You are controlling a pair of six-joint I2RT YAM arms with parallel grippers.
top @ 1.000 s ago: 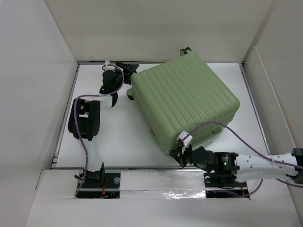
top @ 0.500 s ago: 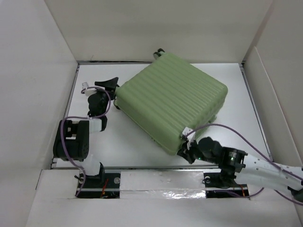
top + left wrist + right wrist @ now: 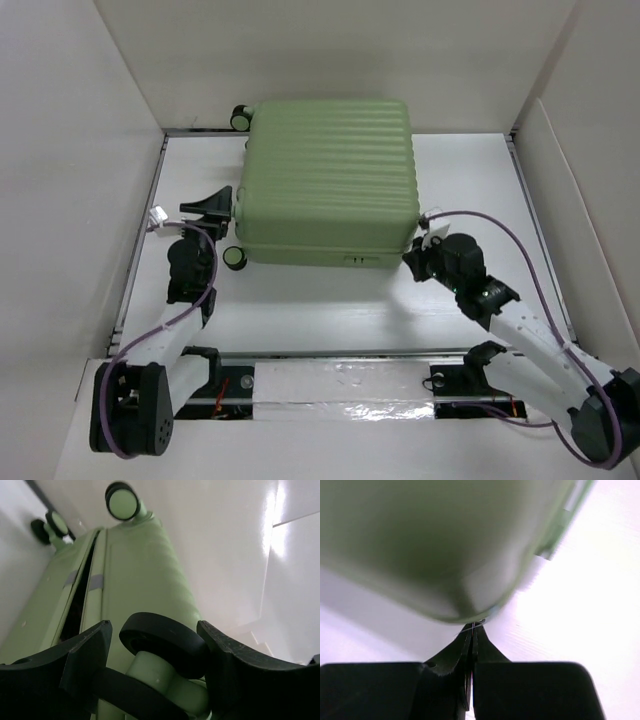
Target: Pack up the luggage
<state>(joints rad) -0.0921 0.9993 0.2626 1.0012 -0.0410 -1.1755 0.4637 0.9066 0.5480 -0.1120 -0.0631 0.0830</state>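
Note:
The luggage, a light-green ribbed suitcase, lies flat and shut at the back of the table, squared to its edges, wheels on the left. In the left wrist view its wheeled end rises ahead, with a dark seam gap down it. My left gripper is closed on a wheel at that end. The black-and-green wheel sits between its fingers, touching the right finger. My right gripper is shut, tips pressed against the suitcase's near right corner.
White walls close in the table on the left, back and right. A foil-taped strip runs along the near edge between the arm bases. Purple cables loop over both arms.
The suitcase has turned counterclockwise from a skewed pose to square and slid toward the back left. My left arm pulled in toward the near left; my right arm reached forward with the corner.

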